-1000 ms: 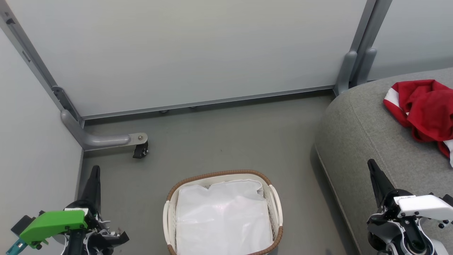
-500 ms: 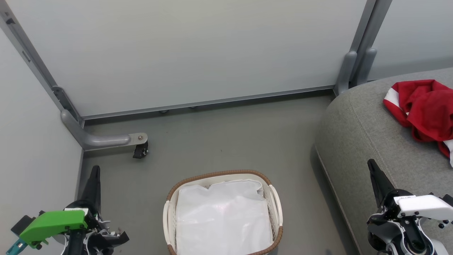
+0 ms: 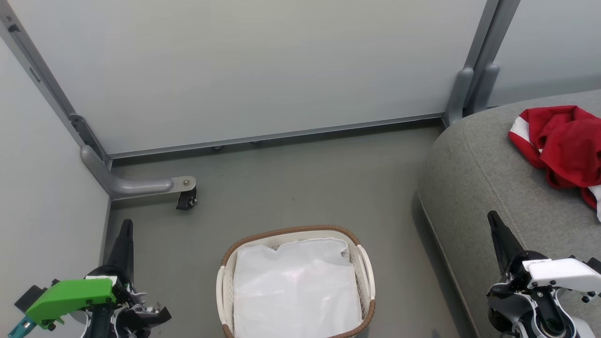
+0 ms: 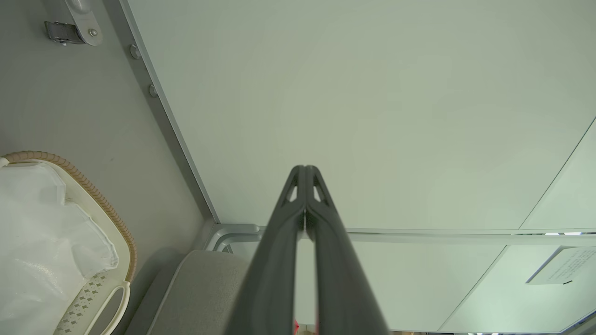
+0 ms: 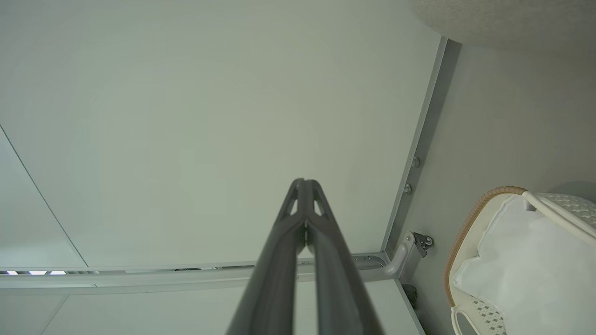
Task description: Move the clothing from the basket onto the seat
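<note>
Clothing (image 3: 561, 141) sits bunched on the seat (image 3: 483, 188), far right in the head view: a red heap with white bands, partly cut off by the frame's right edge. Its long axis runs from far-left to near-right across the cushion. The basket (image 3: 291, 231) stands on the floor (image 3: 281, 178) near centre, between the 2 arms, close to the seat's rounded edge but apart from it. A white liner (image 3: 296, 286) spreads over the basket's whole inside; whether any red piece lies under it cannot be told.

Near left, the left end effector (image 3: 126, 227) is clenched tip to tip, grasping nothing, pointing toward the grey wall panel (image 3: 258, 70). Near right, the right end effector (image 3: 493, 218) hangs over the seat's near part, likewise clenched and empty. Both wrist views show the fingers pressed together with nothing between them.

Key relation: the clothing lies farther and to the right of the right end effector and well apart from the left one, so the right arm is nearer. Judgement: the transfer looks not yet done. Any check under the liner suits either arm, since the basket is about midway between the 2.
</note>
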